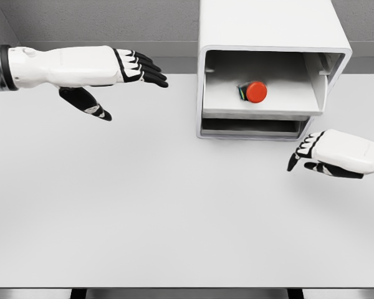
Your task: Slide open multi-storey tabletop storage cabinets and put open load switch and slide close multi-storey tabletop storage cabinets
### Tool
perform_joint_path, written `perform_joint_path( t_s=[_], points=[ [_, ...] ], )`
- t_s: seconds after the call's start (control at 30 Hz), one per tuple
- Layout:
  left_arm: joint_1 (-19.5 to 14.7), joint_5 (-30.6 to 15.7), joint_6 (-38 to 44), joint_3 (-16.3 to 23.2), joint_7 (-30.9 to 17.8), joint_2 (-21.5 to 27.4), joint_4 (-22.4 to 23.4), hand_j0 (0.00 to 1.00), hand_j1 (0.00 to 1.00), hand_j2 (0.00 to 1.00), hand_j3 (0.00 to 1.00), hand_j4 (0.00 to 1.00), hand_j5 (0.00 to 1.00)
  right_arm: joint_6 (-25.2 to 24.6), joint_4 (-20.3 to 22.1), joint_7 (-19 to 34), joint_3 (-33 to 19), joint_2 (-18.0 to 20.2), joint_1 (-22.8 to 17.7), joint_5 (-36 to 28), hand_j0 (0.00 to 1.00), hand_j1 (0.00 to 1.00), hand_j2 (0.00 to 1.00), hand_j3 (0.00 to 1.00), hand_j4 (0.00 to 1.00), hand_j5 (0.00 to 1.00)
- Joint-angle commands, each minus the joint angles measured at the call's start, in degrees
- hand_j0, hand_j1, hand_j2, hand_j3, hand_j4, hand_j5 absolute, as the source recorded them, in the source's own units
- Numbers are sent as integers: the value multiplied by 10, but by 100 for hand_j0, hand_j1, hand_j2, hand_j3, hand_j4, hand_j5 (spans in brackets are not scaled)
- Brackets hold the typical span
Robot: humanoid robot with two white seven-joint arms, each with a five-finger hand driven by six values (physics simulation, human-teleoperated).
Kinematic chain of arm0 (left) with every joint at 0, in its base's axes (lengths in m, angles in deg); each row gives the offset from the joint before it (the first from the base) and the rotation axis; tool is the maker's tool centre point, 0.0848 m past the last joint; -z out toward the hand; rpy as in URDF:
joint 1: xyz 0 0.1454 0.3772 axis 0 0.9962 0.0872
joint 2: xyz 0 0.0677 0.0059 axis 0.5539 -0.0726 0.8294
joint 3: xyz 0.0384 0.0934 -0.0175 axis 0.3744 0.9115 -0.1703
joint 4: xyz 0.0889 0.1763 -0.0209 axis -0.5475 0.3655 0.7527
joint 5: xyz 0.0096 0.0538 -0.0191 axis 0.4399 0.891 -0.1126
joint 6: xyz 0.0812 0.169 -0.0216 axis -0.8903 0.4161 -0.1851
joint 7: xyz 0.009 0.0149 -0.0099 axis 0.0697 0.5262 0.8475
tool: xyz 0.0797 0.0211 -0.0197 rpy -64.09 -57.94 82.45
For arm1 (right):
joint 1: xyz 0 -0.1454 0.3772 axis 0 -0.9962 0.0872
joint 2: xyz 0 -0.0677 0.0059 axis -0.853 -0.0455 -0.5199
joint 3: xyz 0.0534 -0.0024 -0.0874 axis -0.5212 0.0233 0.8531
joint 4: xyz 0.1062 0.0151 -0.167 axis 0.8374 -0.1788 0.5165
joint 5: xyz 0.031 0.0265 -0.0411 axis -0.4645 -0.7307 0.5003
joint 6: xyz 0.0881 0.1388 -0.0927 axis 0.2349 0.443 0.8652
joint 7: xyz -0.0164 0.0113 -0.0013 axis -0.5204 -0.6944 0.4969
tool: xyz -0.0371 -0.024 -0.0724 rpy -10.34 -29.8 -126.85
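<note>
A white storage cabinet (271,37) stands at the back right of the table, its upper drawer (262,103) slid out toward me. Inside that drawer lies the load switch (254,92), a red round button on a dark green base. A lower drawer (249,128) shows beneath it, pulled out less far. My right hand (311,156) hovers just right of and below the cabinet's front corner, fingers relaxed and holding nothing. My left hand (134,71) floats over the table's back left, fingers stretched out, thumb hanging down, holding nothing.
The white table (143,205) spreads wide in front of the cabinet. Its front edge (187,288) runs along the bottom of the view. A grey wall rises behind the table.
</note>
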Motion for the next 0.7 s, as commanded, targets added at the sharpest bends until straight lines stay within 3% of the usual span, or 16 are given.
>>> perform_joint_path(
  t_s=[0.0, 0.07, 0.1, 0.57, 0.67],
  points=[
    [0, -3, 2, 0, 0, 0, 1, 100, 100, 100, 100, 100, 100, -1, 0, 0, 11, 0, 1, -4, 66, 66, 66, 66, 66, 66],
    [1, -2, 2, 0, 0, 0, 5, 100, 100, 100, 100, 100, 100, -1, 0, 0, 11, -2, 5, -5, 97, 97, 97, 97, 97, 97],
    [1, -2, 2, 2, 0, -1, 5, 100, 100, 100, 100, 100, 100, -1, 0, 0, 11, -2, 9, -6, 100, 100, 100, 100, 100, 100],
    [1, -2, 2, 4, 0, -1, 9, 100, 100, 100, 100, 100, 100, -1, -4, 0, 35, -4, 54, -3, 93, 93, 93, 93, 93, 93],
    [1, -2, 2, 4, 0, -1, 10, 100, 100, 100, 100, 100, 100, -1, -1, 0, 78, -3, 67, -3, 100, 100, 100, 100, 100, 100]
  ],
)
